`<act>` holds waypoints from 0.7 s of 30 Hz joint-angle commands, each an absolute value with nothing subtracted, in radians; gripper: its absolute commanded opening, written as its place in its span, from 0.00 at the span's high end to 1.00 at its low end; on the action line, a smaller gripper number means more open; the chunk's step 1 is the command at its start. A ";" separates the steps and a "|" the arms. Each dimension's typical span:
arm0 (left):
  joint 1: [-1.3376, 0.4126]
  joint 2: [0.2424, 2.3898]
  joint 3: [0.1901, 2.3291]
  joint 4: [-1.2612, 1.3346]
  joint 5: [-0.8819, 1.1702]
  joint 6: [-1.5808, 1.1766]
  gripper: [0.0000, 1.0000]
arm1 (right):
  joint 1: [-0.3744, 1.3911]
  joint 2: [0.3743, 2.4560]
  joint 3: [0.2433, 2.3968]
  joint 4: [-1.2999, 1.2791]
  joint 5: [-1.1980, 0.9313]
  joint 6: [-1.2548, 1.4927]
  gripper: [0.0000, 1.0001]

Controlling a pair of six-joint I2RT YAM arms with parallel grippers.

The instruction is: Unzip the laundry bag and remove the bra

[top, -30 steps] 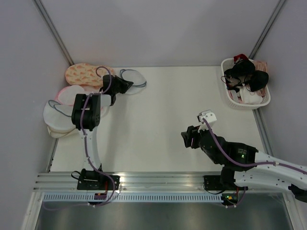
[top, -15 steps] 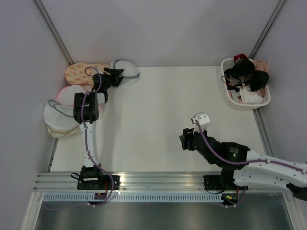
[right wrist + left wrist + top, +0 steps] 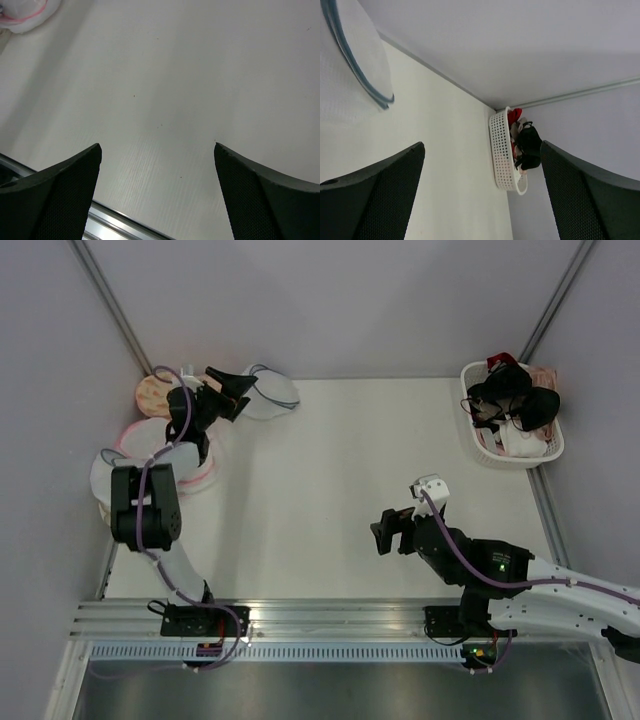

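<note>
Progress: removal being judged done, bra [image 3: 512, 398] being seen in basket [image 3: 545, 454] far right. Laundry bag [image 3: 270, 396] lying far left, just beside left gripper [image 3: 236, 390], jaws wide, nothing held. Right gripper [image 3: 383, 530] likewise wide, empty, over table [image 3: 330, 455].

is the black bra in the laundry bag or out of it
Out: the black bra lies in the white basket at the far right, apart from the laundry bag.
</note>
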State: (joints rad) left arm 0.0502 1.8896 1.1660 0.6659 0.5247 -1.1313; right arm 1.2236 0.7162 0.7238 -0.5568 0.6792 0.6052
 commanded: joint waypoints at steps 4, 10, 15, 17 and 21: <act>-0.111 1.516 0.876 0.369 0.453 -0.922 0.00 | 1.218 0.664 0.761 -0.581 0.747 0.588 0.02; -0.390 1.165 0.672 0.197 0.426 -0.806 0.00 | 1.219 0.539 0.755 -0.583 0.769 0.589 0.02; -0.468 0.941 0.643 -0.033 0.460 -0.740 0.00 | 1.220 0.489 0.761 -0.635 0.776 0.607 0.02; -0.480 0.888 0.646 -0.115 0.459 -0.717 0.00 | 1.220 0.483 0.761 -0.649 0.782 0.607 0.02; -0.494 0.795 0.657 -0.224 0.459 -0.687 0.00 | 1.219 0.489 0.775 -0.650 0.801 0.612 0.02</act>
State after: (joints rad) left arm -0.4843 0.8360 0.6491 -0.0708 0.4545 -0.7708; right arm 1.2198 0.4900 0.7345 -0.6266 0.7578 0.6041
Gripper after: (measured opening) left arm 0.993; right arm 0.979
